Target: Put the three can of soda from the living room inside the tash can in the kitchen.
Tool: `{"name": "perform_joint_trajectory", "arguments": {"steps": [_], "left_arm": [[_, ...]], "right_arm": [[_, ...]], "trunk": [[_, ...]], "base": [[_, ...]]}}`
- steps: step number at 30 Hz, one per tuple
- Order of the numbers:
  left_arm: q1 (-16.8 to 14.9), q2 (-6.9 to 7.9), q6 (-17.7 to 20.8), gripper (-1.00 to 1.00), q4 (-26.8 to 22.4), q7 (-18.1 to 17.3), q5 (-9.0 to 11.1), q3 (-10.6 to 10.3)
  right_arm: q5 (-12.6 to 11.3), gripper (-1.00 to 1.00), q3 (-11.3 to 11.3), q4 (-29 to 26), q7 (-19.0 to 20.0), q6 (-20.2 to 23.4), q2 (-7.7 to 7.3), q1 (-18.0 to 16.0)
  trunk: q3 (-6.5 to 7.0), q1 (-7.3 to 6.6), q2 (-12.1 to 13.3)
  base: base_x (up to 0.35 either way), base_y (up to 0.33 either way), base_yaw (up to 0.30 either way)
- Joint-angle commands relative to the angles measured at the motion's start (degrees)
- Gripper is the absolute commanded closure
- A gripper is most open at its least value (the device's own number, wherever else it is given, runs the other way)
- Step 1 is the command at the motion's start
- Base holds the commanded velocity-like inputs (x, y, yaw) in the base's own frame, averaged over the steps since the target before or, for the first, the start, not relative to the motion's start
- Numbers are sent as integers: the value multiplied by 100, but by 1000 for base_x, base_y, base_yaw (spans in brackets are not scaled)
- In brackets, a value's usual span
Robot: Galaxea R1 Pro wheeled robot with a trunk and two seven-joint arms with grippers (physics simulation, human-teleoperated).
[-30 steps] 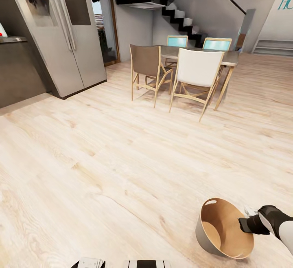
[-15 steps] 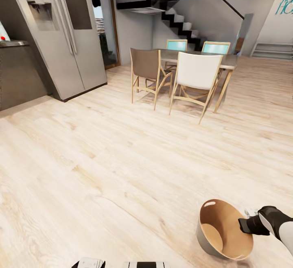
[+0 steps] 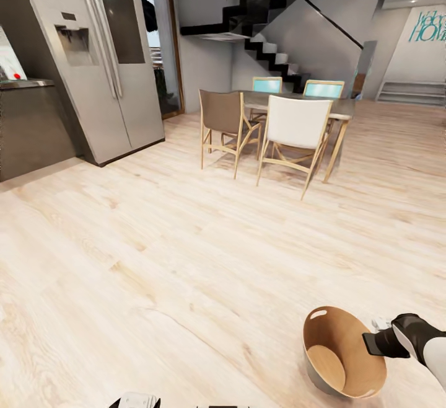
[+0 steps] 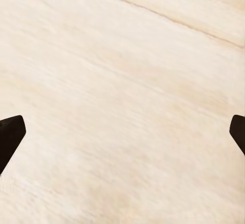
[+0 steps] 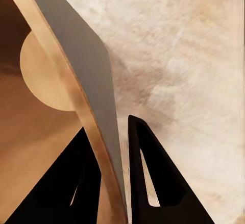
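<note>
The tash can (image 3: pixel 327 341), light grey outside and coppery brown inside, hangs tilted just above the wood floor at the lower right of the head view. My right gripper (image 3: pixel 373 341) is shut on its rim, one finger inside and one outside, as the right wrist view shows with the bin wall (image 5: pixel 76 55) pinched in my right gripper (image 5: pixel 108 124). The inside that I can see holds nothing. The cans of soda are out of view. My left gripper (image 4: pixel 125 132) is open over bare floor.
This is the kitchen: a steel double-door fridge (image 3: pixel 105 85) and a dark counter (image 3: pixel 31 126) at the left, a dining table (image 3: pixel 347 107) with several chairs (image 3: pixel 296 124) ahead, a black staircase (image 3: pixel 272 30) behind. A wide stretch of light wood floor (image 3: pixel 186 240) lies between.
The whole head view has shifted: table and fridge sit lower in the picture, more of the stairs shows. The bin stays gripped at the lower right.
</note>
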Motion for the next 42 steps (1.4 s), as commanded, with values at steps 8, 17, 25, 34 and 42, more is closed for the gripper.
{"name": "perform_joint_trajectory", "arguments": {"steps": [8, 17, 25, 34, 42], "left_arm": [[0, 0, 12, -100, 0, 0, 0, 0], [0, 3, 13, -100, -2, 0, 6, 0], [-102, 8, 451, -100, -124, -28, 38, 11], [-1831, 16, 3378, -100, -729, -407, 68, 58], [-3513, 69, 4735, -100, -59, -740, 61, 69]], "right_arm": [[-59, 100, -58, -17, 11, 9, 95, -1], [-70, 100, -61, -205, 13, 9, 243, -1], [-70, 100, -48, -246, 9, 66, 336, -6], [-40, 100, -36, -638, 6, 576, 759, -44], [-25, 100, -26, -1375, 4, 1080, 1282, -247]], "trunk": [[178, -21, 11], [348, -180, 294], [492, -355, 615], [653, -553, 976], [797, -729, 1297]], "base": [[0, 0, 0], [0, 0, 0], [0, 0, 0], [0, 0, 0], [0, 0, 0]]}}
